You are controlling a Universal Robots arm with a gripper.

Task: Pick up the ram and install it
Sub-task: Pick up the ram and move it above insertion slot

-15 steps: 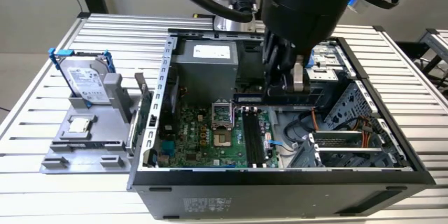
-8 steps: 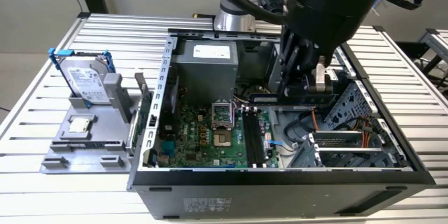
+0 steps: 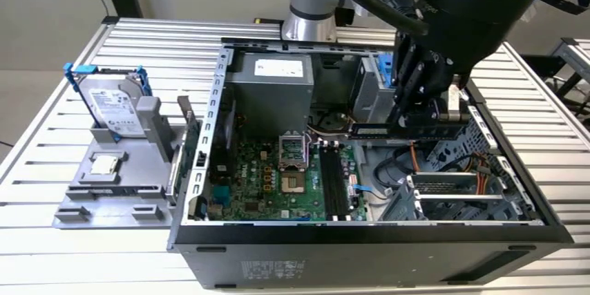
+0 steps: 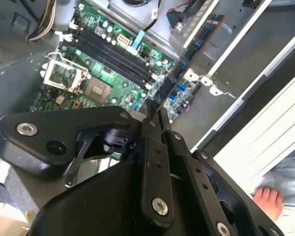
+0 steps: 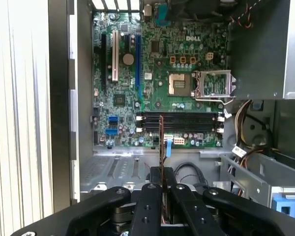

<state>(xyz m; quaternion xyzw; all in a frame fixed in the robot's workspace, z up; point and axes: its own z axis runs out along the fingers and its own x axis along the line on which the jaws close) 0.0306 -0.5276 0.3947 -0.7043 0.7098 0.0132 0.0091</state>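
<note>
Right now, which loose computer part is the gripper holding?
The long bluish ram stick; the silver hard drive and square processor chip rest on the grey stand.

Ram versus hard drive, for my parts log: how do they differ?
The ram is a thin dark stick; the hard drive a broad silver slab in a blue bracket. The ram hangs over the computer case, clamped in the end effector; the hard drive leans on a grey stand outside it. Neither is installed.
</note>
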